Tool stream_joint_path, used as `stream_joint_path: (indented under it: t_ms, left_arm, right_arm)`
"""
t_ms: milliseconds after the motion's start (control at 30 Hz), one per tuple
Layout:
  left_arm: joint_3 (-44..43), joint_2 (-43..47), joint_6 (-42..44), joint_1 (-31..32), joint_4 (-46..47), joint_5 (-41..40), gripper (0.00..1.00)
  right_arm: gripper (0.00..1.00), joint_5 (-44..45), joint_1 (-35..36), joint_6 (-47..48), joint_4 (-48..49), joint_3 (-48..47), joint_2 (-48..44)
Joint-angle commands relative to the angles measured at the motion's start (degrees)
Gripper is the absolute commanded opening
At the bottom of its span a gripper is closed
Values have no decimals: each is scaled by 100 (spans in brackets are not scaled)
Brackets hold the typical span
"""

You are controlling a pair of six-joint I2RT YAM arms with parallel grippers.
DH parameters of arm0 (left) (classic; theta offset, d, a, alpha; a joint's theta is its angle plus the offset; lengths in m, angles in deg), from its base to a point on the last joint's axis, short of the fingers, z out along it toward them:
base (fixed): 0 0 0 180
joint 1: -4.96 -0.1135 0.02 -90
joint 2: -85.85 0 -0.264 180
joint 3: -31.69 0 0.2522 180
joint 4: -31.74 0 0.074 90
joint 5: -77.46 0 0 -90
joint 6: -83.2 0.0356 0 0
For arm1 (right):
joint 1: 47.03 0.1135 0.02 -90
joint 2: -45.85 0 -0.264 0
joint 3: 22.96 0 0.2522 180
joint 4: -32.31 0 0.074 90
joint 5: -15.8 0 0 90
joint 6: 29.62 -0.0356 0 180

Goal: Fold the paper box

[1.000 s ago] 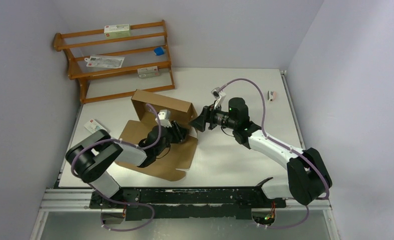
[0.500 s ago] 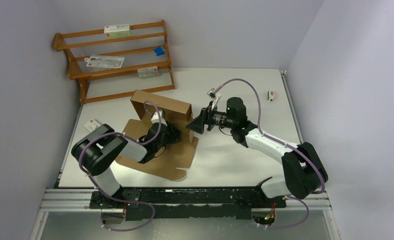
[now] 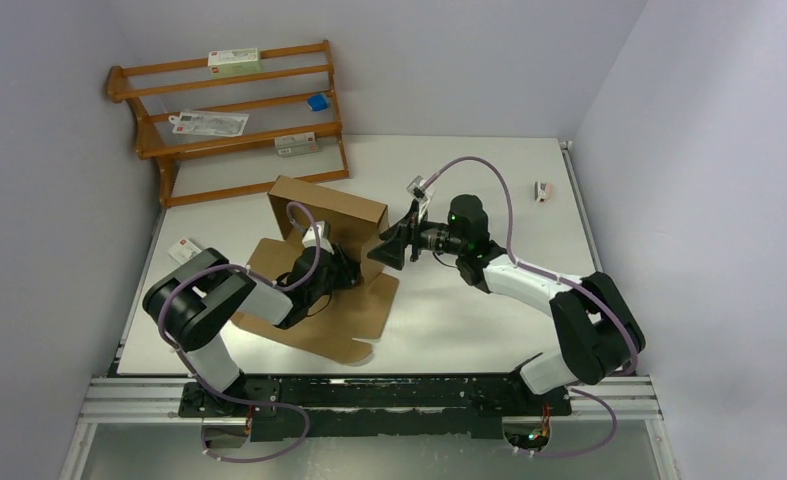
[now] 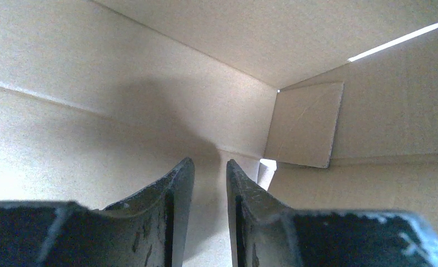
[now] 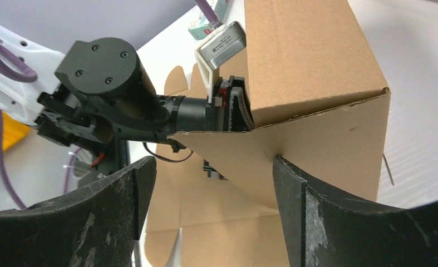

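Although the paper box (image 3: pixel 334 212) is plain brown cardboard, only part of it stands up: a far wall and two side walls rise near the middle of the table (image 3: pixel 489 320), while the rest of the sheet lies flat toward the near edge with its rounded tabs spread out. From the near left, the left gripper (image 3: pixel 341 268) reaches into the raised part. Its wrist view shows the fingers (image 4: pixel 177 189) a narrow slot apart with nothing between them, aimed at an inner corner where a small square tab (image 4: pixel 304 125) lies against a side wall and a thin line of light shows through a seam above. The right gripper (image 3: pixel 381 250) comes in from the right with its jaws spread wide, against the outer face of the angled flap at the box's right-hand corner. That flap lies in front of the fingertips (image 5: pixel 122 200) and is not pinched by them. Against the far-left wall leans a wooden rack (image 3: pixel 239 150) holding white packets (image 3: pixel 234 62) with a red mark and print too small to read, and a small blue object (image 3: pixel 317 102). Another white packet (image 3: pixel 191 250) lies on the table just left of the sheet, its lettering equally unreadable. In the right wrist view a packet with teal-green print (image 5: pixel 211 19) shows past the box, its letters blurred.
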Motion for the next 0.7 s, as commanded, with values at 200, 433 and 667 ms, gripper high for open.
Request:
stream_joint_path:
  t_ms: [200, 433, 667]
  left_arm:
    - [288, -14, -115, 7, -480, 468, 34]
    - [316, -31, -235, 23, -359, 628, 33]
    - [329, 122, -263, 107, -433, 608, 33]
  right_arm:
    - [70, 1675, 470, 1591, 151, 328, -52]
    - [67, 3189, 1040, 1755, 491, 653, -110]
    - [76, 4306, 1397, 1492, 1024, 840, 212]
